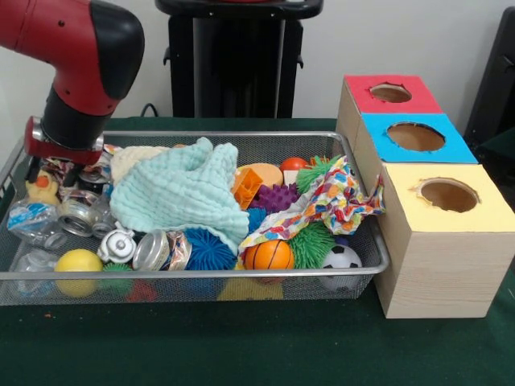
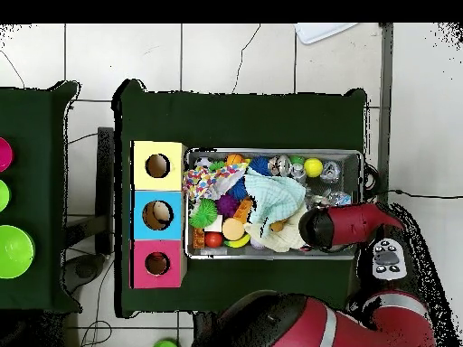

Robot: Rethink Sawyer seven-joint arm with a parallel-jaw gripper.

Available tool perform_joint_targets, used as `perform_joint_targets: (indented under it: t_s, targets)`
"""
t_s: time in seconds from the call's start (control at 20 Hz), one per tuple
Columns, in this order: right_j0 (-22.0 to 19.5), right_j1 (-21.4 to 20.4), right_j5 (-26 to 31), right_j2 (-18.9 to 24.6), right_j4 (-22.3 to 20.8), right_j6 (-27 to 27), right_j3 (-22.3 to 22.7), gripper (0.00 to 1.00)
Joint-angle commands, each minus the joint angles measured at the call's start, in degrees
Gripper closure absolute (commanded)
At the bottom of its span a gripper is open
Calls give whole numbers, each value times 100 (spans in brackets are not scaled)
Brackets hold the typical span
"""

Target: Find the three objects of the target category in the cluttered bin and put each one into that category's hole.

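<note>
The wire mesh bin is full of toys. My gripper hangs low over the bin's far left corner in the front view; the arm's head hides it from above. A yellow duck with an orange beak lies right beside the gripper. A cream cloth lies just right of it, partly under a mint cloth. The tiger is hidden. The red-topped hole is on the far box.
The blue-topped hole adjoins the red one and the yellow-topped hole. A colourful cloth, spiky balls, crushed cans, an orange ball and a yellow ball crowd the bin.
</note>
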Motion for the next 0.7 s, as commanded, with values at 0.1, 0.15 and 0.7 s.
perform_joint_targets:
  t_s: [0.1, 0.15, 0.7]
  targets:
    - [291, 390, 242, -69, -744, -461, -477, 0]
    - [330, 378, 177, -100, -822, -445, -509, 0]
    - [299, 588, -47, -55, -951, -138, -663, 0]
